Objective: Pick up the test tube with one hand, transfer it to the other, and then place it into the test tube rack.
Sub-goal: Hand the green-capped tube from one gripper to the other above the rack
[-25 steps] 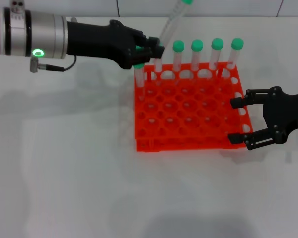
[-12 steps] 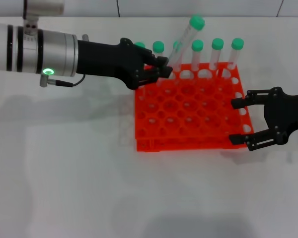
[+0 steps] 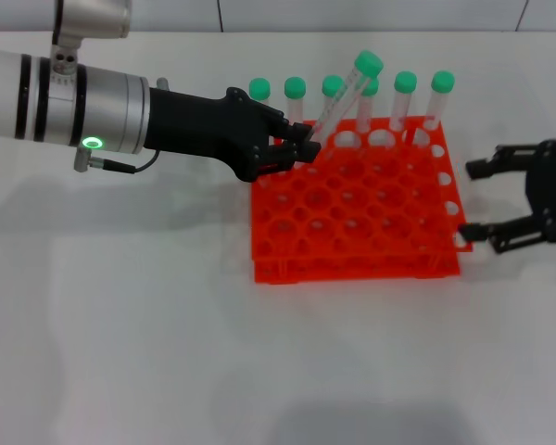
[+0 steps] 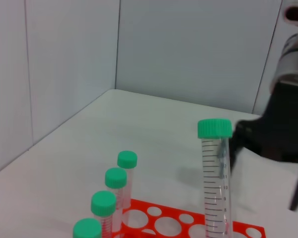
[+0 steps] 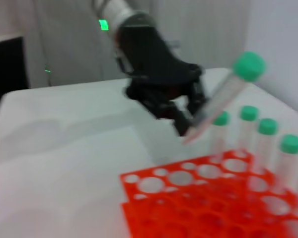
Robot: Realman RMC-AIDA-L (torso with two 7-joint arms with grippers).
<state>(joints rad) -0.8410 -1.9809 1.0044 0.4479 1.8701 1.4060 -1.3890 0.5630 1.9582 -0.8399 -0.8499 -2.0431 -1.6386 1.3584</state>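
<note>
Over the orange rack's (image 3: pixel 357 213) far-left edge, left pincer (image 3: pixel 292 148) clamping tilted test tube (image 3: pixel 343 97), right pincer (image 3: pixel 482 199) spread wide, empty, beside rack's right edge.

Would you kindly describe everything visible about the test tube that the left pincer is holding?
The test tube is a slim clear plastic tube with a round green screw cap and black graduation marks printed along its side. It looks empty. The left pincer grips it near its lower end, so it leans with the cap up and away from the pincer, above the back rows of the orange test tube rack. It is not seated in any hole. Six similar capped tubes stand upright in the rack's back row around it.
</note>
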